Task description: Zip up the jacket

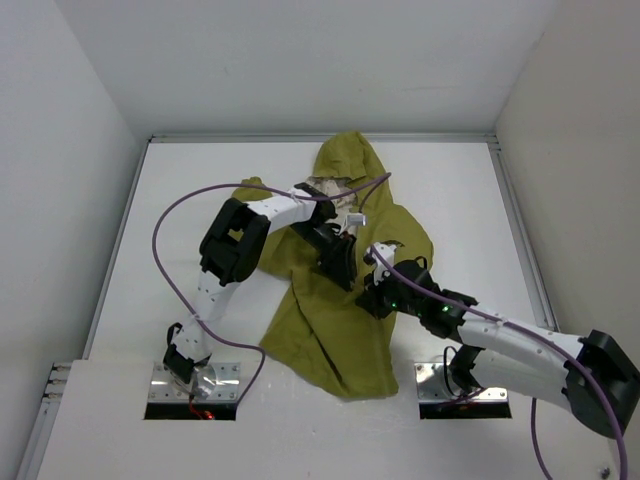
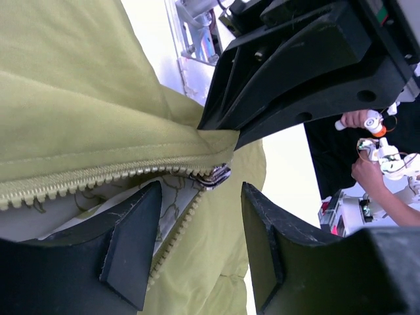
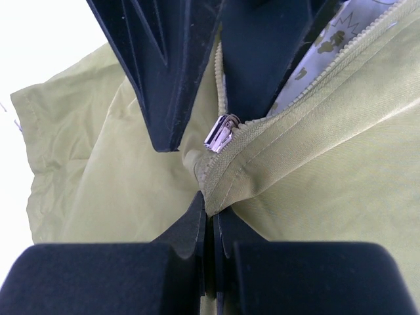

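Table (image 1: 180, 300): white, with walls on three sides.
Jacket (image 1: 330, 340): olive-green, lying crumpled at the table's middle with its hood (image 1: 345, 160) toward the far wall. The front is parted, so the printed cream lining (image 3: 321, 39) shows.
Left gripper (image 2: 200, 226): over the jacket's front, fingers spread either side of the zipper line.
Right gripper (image 3: 209, 220): fingers pressed together, pinching the jacket's fabric just below the slider.
Zipper slider (image 3: 220, 133): silver, where the two rows of teeth meet, between both grippers.
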Motion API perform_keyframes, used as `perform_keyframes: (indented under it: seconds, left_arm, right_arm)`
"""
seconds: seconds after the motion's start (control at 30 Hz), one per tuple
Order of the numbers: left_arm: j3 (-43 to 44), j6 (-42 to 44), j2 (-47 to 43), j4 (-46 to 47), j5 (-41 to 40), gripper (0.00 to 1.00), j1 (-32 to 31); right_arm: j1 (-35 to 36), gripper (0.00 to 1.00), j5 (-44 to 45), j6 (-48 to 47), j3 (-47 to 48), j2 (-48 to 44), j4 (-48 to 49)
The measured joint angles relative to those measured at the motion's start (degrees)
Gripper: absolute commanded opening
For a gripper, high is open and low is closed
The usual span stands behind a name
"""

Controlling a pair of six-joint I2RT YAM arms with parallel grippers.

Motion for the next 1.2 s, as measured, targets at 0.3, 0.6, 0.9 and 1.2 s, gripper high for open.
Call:
perform_keyframes:
  seconds: [0.3, 0.6, 0.9, 1.2]
  left_arm:
    - [1.6, -0.2, 0.0, 0.0, 1.6, 0.5, -1.5]
    - [1.4, -0.4, 0.0, 0.1, 1.9, 0.24, -1.9]
    - [2.1, -0.7, 0.0, 0.0, 1.9, 0.14, -1.5]
    - [11.4, -10.0, 4.3, 4.0, -0.7, 0.12, 2.4]
  right_arm:
    - [0.4, 0.0, 0.3, 0.0, 0.0, 1.3, 0.1]
    - [0.5, 0.0, 0.6, 0.4, 0.0, 1.4, 0.1]
    - [0.8, 0.0, 1.0, 0.7, -1.9, -1.9, 0.3]
    - [4.1, 0.0, 5.2, -0.5, -5.4, -7.8, 1.3]
